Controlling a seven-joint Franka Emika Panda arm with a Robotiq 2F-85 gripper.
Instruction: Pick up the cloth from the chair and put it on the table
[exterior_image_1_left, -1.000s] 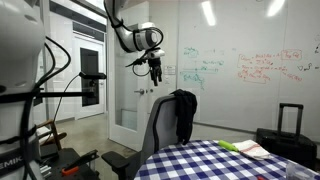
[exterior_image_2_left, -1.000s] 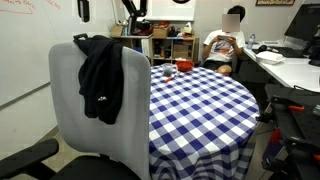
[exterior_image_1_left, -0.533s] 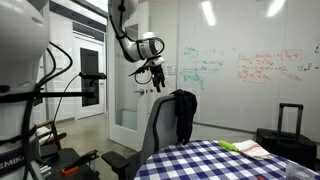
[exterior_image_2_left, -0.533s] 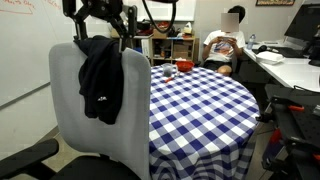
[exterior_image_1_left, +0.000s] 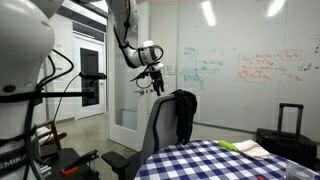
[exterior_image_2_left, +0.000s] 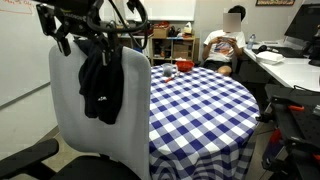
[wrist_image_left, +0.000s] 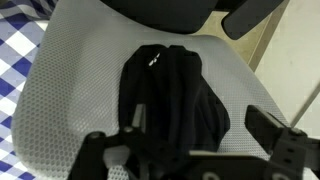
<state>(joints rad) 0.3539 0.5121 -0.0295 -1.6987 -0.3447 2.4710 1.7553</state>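
I hold the gripper spread and empty, upper middle; black cloth drapes the grey chair beside the checkered table.

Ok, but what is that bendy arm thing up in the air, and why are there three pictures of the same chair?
The bendy thing is a robot arm. At its end sits a gripper, like a hand with two fingers. Two pictures come from cameras standing in the room, looking from different spots. The third comes from a camera on the arm's wrist, looking down past the fingers. They are spread open and hold nothing. Below them a black cloth hangs over the back of a grey office chair. Beside the chair is a round table with a blue and white checked tablecloth. On it lie a small red thing and a folded white cloth, too far off to name better.
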